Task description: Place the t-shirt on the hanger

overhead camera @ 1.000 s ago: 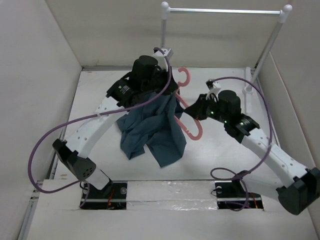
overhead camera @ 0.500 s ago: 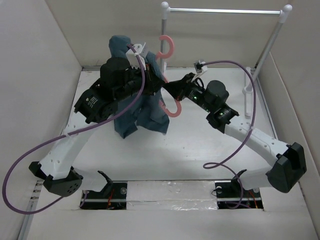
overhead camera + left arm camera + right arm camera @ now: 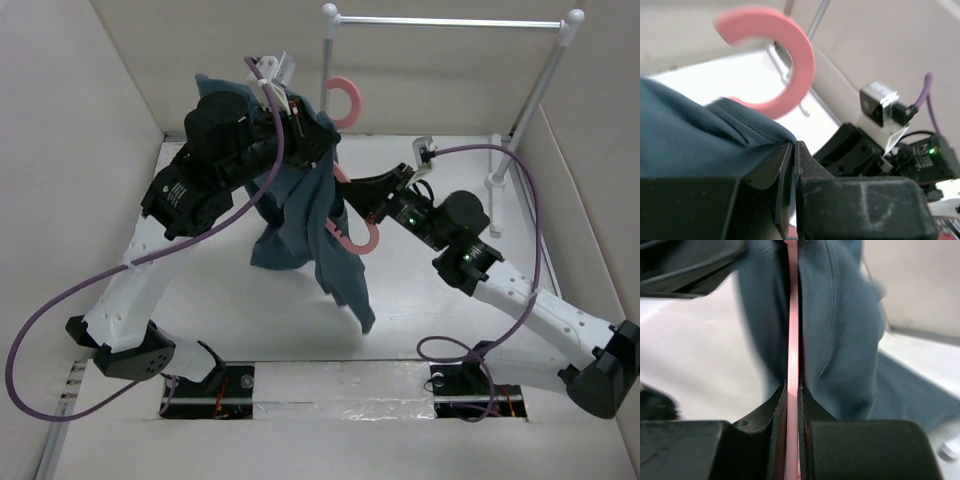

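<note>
The dark teal t-shirt point(image 3: 300, 215) hangs in the air, its lower part trailing down to the table. My left gripper point(image 3: 318, 130) is shut on the shirt's collar edge point(image 3: 782, 135), held high near the back wall. The salmon-pink hanger point(image 3: 345, 97) runs through the shirt; its hook point(image 3: 790, 75) sticks up above the cloth and its lower end point(image 3: 362, 240) pokes out below. My right gripper point(image 3: 352, 190) is shut on the hanger's thin bar point(image 3: 792, 340), with shirt cloth point(image 3: 840, 330) on both sides of it.
A white rack point(image 3: 535, 95) with a metal rail point(image 3: 450, 21) stands at the back right. Purple cables loop from both arms. White walls close in the left point(image 3: 60, 150) and right sides. The table point(image 3: 450, 310) is white.
Both arms lifted the shirt and hanger higher. The shirt has slid further along the hanger and now hangs longer toward the front. The right gripper moved slightly left and higher.
</note>
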Tool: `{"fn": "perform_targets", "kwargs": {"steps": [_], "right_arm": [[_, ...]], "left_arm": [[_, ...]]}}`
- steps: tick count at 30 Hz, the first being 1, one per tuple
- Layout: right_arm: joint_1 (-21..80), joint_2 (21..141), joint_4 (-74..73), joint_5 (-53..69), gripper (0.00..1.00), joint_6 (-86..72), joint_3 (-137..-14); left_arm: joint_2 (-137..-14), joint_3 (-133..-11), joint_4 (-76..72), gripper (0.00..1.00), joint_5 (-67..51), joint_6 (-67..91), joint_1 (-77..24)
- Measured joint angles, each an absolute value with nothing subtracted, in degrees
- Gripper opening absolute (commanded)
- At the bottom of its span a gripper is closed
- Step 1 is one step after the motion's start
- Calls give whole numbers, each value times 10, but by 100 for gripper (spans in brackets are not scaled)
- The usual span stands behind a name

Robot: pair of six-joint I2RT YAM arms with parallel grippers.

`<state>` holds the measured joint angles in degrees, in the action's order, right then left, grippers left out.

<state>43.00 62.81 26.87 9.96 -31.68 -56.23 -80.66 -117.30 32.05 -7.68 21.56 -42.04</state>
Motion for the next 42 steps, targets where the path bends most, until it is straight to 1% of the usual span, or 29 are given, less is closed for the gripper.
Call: {"fn": "perform_targets", "kwargs": {"steps": [3,6,8,10,15,19,22,24,28,34,35,36,39,41,42], "right_arm": [[431,643,231,68,0,-286,-579],[432,595,196,19,0,-254,-586],[432,559,201,-10,0,-246,-586],[432,550,215,-26,0,-240,-595],[427,620,243,-29,0,-227,-647],[423,632,224,-27,0,-215,-656],[408,671,226,-2,0,-214,-697],[406,686,234,-1,0,-211,-700],[418,677,232,-26,0,-179,-700],[421,627,216,-45,0,-134,-700],[416,621,208,-41,0,-135,-703],[411,618,202,-36,0,-136,-707],[382,626,221,-46,0,-147,-725],[362,629,230,-50,0,-155,-727],[355,630,230,-52,0,-161,-727]], "left_arm": [[-802,-1130,317,0,-97,218,-420],[-801,-1111,312,0,-112,218,-420],[-788,-1087,290,0,-122,218,-420],[-772,-1067,270,0,-126,220,-421],[-750,-1069,239,0,-130,217,-420],[-748,-1058,239,0,-130,214,-420],[-752,-1045,227,0,-130,210,-417],[-755,-1044,223,0,-131,207,-414],[-752,-1028,220,0,-125,204,-414],[-721,-990,200,0,-118,204,-414],[-717,-990,196,7,-118,204,-415],[-714,-991,194,8,-119,203,-416],[-712,-1001,229,7,-120,197,-420],[-720,-1011,243,10,-120,193,-421],[-724,-1015,247,20,-120,189,-422]]}}
